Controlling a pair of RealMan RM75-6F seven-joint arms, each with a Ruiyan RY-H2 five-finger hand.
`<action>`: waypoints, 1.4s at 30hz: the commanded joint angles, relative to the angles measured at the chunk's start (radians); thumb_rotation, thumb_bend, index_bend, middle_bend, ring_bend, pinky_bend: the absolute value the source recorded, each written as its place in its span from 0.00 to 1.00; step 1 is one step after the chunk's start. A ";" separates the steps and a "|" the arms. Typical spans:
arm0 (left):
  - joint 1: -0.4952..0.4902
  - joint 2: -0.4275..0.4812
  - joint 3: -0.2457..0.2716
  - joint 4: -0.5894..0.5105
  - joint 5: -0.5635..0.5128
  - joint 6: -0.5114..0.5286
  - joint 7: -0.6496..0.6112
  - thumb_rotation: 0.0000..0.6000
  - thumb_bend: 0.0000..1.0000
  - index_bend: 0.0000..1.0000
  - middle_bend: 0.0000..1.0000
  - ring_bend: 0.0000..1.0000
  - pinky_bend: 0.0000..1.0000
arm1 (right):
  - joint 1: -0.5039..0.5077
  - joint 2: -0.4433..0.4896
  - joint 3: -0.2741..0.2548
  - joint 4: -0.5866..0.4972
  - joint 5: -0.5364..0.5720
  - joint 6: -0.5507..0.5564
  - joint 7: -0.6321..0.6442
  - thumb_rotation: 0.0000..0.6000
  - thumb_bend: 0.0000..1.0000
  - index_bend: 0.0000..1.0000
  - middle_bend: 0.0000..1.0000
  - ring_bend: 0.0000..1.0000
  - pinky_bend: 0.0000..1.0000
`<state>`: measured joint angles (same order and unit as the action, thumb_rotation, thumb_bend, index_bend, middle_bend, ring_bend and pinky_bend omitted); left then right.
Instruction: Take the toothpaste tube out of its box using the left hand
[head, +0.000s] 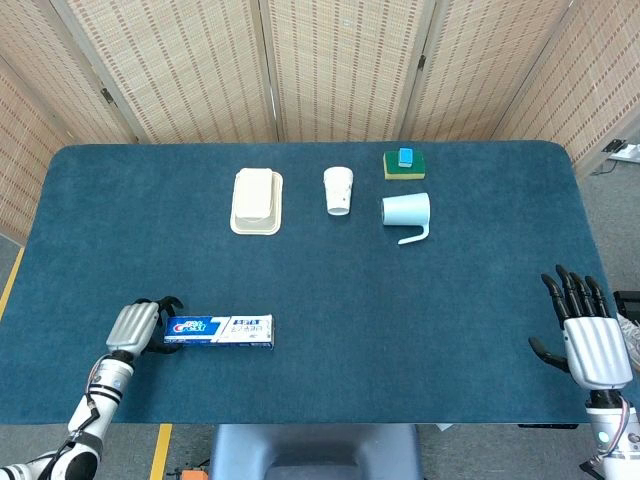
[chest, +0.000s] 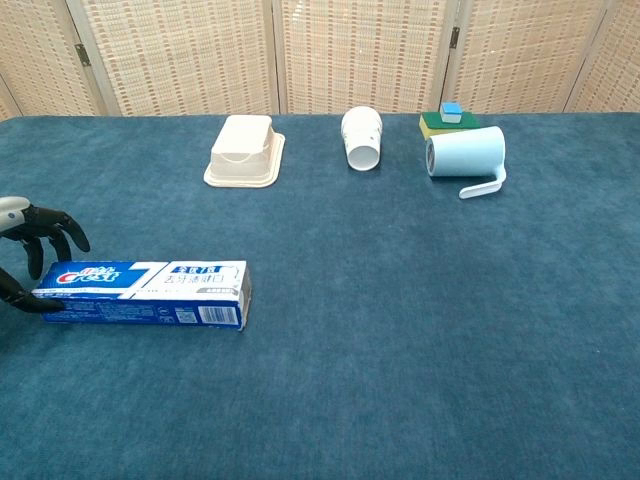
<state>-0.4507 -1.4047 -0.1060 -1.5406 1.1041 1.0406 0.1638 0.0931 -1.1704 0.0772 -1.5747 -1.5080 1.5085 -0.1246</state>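
Observation:
The blue-and-white toothpaste box (head: 218, 330) (chest: 140, 294) lies flat near the table's front left, its long side running left to right. The tube itself is hidden inside it. My left hand (head: 135, 325) (chest: 35, 240) is at the box's left end. Its dark fingers (chest: 55, 228) curl over the far side of that end and the thumb touches the near corner, so it grips the box's end. My right hand (head: 585, 335) is raised above the front right edge of the table, palm down, fingers spread, holding nothing. The chest view does not show it.
At the back of the blue table (head: 330, 290) are a cream lidded tray (head: 257, 200) (chest: 243, 150), a white paper cup (head: 338, 189) (chest: 361, 137) on its side, a pale blue mug (head: 406, 212) (chest: 466, 152) on its side, and a green sponge (head: 404, 163) (chest: 449, 120) with a small blue block.

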 joint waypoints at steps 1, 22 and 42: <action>0.003 0.002 0.003 -0.003 0.013 0.007 -0.005 1.00 0.18 0.37 0.51 0.55 0.30 | 0.000 -0.001 0.000 0.000 -0.001 -0.001 -0.002 1.00 0.25 0.00 0.00 0.00 0.00; 0.002 0.071 -0.012 -0.124 0.018 0.072 0.108 1.00 0.18 0.42 0.55 0.58 0.33 | 0.000 -0.002 0.000 -0.001 -0.002 -0.002 -0.004 1.00 0.25 0.00 0.00 0.00 0.00; -0.199 0.155 -0.077 -0.412 -0.214 0.149 0.659 1.00 0.19 0.42 0.55 0.58 0.33 | -0.005 0.008 -0.006 -0.002 -0.015 0.003 0.014 1.00 0.25 0.00 0.00 0.00 0.00</action>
<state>-0.6045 -1.2571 -0.1724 -1.9116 0.9426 1.1424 0.7281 0.0886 -1.1626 0.0712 -1.5762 -1.5233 1.5114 -0.1105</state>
